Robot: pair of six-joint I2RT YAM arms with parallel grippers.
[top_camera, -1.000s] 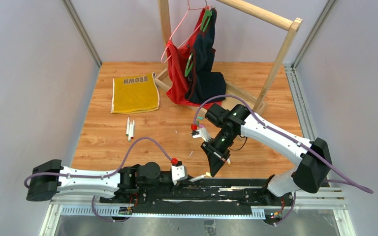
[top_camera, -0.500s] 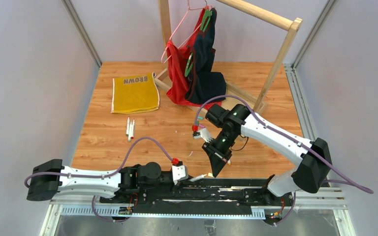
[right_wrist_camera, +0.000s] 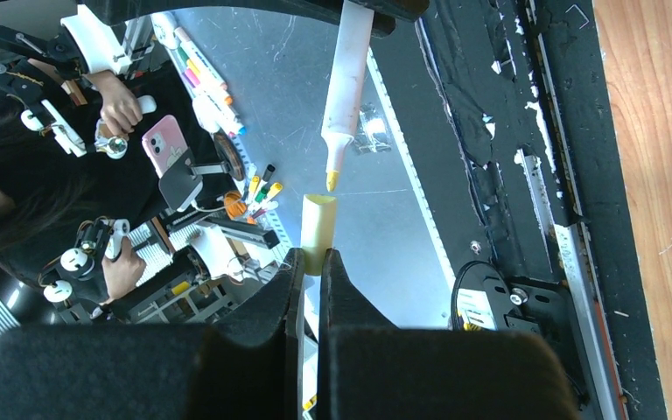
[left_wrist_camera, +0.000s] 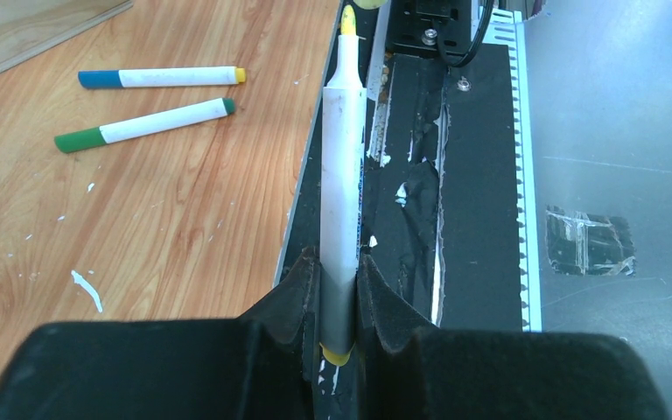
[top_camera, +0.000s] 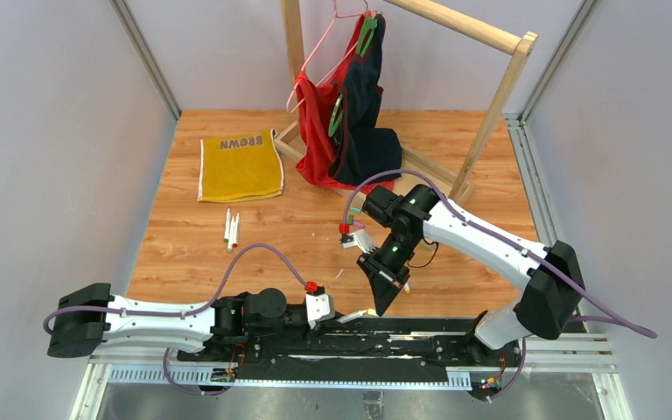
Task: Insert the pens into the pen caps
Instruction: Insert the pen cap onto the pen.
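My left gripper (left_wrist_camera: 339, 262) is shut on a white pen (left_wrist_camera: 343, 175) with a yellow tip, holding it near its rear end. My right gripper (right_wrist_camera: 312, 258) is shut on a yellow pen cap (right_wrist_camera: 318, 223), its open end facing the pen's tip (right_wrist_camera: 332, 179), a small gap apart. In the top view both grippers, left (top_camera: 343, 317) and right (top_camera: 383, 302), meet over the table's near edge. Two capped pens, blue (left_wrist_camera: 162, 77) and green (left_wrist_camera: 144, 125), lie on the wood. Three more white pens (top_camera: 231, 229) lie at mid-left.
A yellow cloth (top_camera: 240, 164) lies at the back left. A wooden rack (top_camera: 490, 96) with red and dark clothes (top_camera: 350, 122) on hangers stands at the back. The black base rail (top_camera: 420, 337) runs along the near edge. Grey walls close both sides.
The right arm has shifted slightly to the left. Both grips are unchanged and the left arm has not visibly moved.
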